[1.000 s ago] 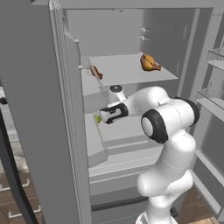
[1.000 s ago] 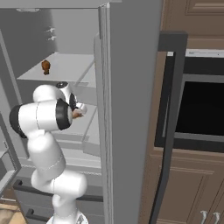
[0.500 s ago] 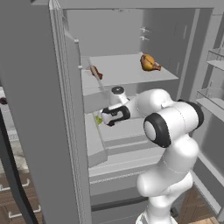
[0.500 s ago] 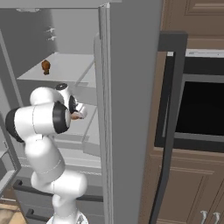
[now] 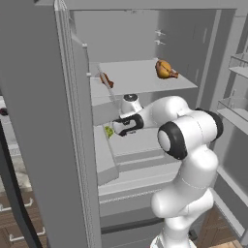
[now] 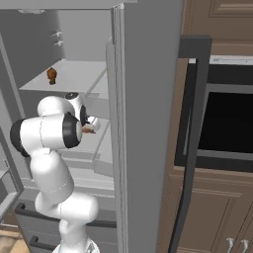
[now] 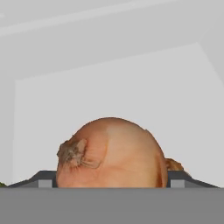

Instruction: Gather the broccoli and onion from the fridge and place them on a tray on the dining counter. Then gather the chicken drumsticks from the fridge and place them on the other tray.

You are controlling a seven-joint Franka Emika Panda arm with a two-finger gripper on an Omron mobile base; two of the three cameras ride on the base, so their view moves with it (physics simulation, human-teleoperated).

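Observation:
The onion (image 7: 109, 153), round and orange-brown, fills the gap between my gripper's (image 7: 111, 179) two dark finger tips, which press against its sides on a pale shelf inside the open fridge (image 5: 38, 121). In the left base view my gripper (image 5: 116, 130) reaches left onto the middle shelf, beside the bright-green broccoli (image 5: 109, 130). The right base view shows the onion (image 6: 89, 130) as an orange spot at my hand. On the shelf above lie two chicken drumsticks, one (image 5: 164, 69) at the right and one (image 5: 105, 79) at the left edge. The dining counter is out of view.
The open left fridge door (image 5: 72, 160) stands close to my arm's left. Door bins (image 5: 237, 106) hang at the right. An open fridge door (image 6: 148, 99) and a dark built-in oven (image 6: 227, 118) in brown cabinets lie to the right.
My gripper has moved a little to the right over the middle shelf, and its fingers have drawn in against the onion. The drumsticks and broccoli have not moved.

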